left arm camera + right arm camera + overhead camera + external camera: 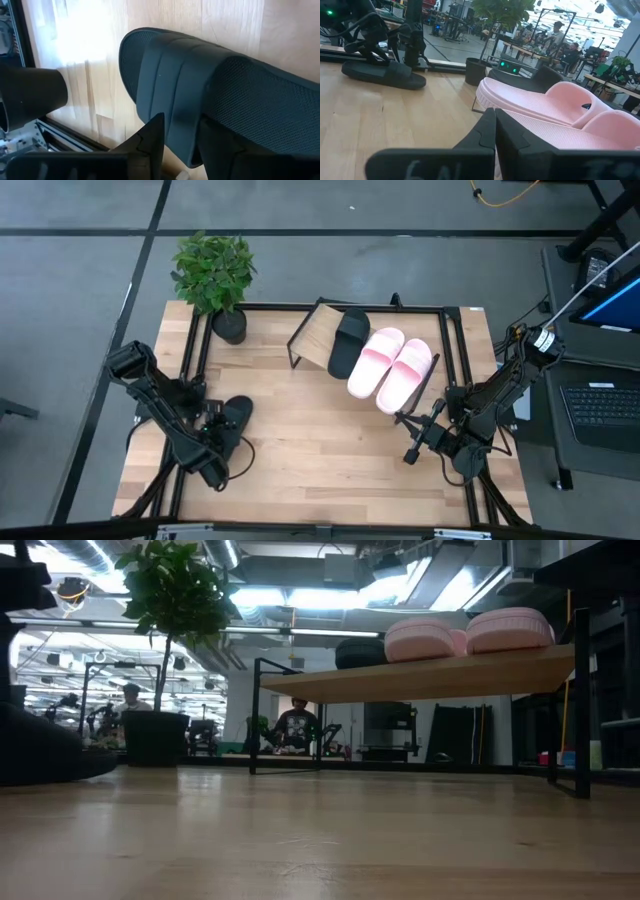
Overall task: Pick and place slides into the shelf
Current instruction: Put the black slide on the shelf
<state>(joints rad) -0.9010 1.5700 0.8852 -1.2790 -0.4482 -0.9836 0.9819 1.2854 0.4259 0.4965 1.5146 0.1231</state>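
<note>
Under left gripper [222,420], jaws straddling strap, not yet clamped: last black rubber slide [235,412], long axis toward slanted light-wood shelf [318,330]; right gripper [412,448] shut, empty, farther off.

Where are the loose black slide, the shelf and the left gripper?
loose black slide [236,412]: high view, on its toe end.
shelf [313,332]: high view, bare board at its left end.
left gripper [182,145]: left wrist view, midway between fingertips, at the slide's strap edge.

Worktop [330,450] centre open between arms; shelf [312,330] left end free; potted plant [215,280] crowds that corner.
</note>
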